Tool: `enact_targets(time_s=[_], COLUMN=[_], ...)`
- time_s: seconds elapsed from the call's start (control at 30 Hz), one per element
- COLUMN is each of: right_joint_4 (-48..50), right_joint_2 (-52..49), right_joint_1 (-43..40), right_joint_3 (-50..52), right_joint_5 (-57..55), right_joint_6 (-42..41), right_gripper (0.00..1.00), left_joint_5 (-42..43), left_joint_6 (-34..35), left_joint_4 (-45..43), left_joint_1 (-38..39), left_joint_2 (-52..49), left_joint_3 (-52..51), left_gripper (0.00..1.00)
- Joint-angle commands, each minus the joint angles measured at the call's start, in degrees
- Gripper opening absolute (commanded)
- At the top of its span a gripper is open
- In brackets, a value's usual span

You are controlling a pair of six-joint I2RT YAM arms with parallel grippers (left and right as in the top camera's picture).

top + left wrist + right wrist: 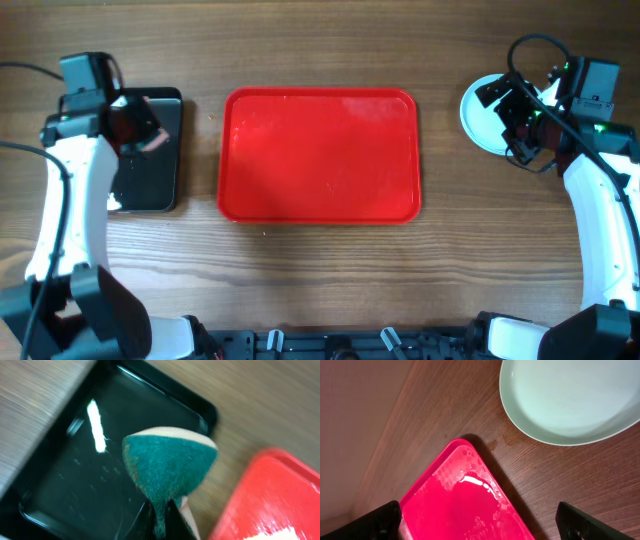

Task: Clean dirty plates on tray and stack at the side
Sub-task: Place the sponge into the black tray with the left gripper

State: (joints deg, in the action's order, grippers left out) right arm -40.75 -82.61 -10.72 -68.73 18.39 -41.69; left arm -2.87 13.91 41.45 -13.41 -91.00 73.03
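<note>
Well apart, plate (481, 114), red tray (320, 155) (wet corner)

Overhead view: bright, even light. Left wrist view: blurred, possibly by motion; the green sponge (167, 470) is soft; a white glare streak crosses the black tray (60, 490). Right wrist view: sharp; tabletop (370, 420) dims leftward.

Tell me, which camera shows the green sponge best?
The left wrist view: the sponge is big and central, green scrubby face clear, pinched in the left pincer over the black tray. Overhead shows only a small pinkish bit. The right wrist view misses it.
</note>
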Motion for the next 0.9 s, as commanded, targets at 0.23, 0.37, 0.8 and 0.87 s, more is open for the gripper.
enact_targets(time_s=[0.23,0.37,0.8,0.87], right_joint_4=[-0.9,-0.8,-32.3,-37.0], right_joint_2=[-0.5,-0.2,32.2,33.5], right_joint_1=[-0.1,-0.1,10.0,10.0], right_joint_3=[-0.2,-0.4,-0.1,-0.2], right_joint_5=[4.0,21.0,-0.9,-0.8], right_joint_6=[1.0,13.1,19.2,19.2], right_gripper=[1.0,0.99,1.0,1.0], left_joint_5=[3.1,8.2,11.6,11.6], left_joint_6=[-1.5,-0.6,1.9,1.9], left_joint_4=[-5.0,1.3,17.5,17.5], left_joint_1=[-8.0,-8.0,-8.0,-8.0], left_joint_2=[-13.4,-7.0,12.2,12.2], left_joint_3=[0.1,2.9,4.8,4.8], left_gripper=[0.64,0.55,1.0,1.0])
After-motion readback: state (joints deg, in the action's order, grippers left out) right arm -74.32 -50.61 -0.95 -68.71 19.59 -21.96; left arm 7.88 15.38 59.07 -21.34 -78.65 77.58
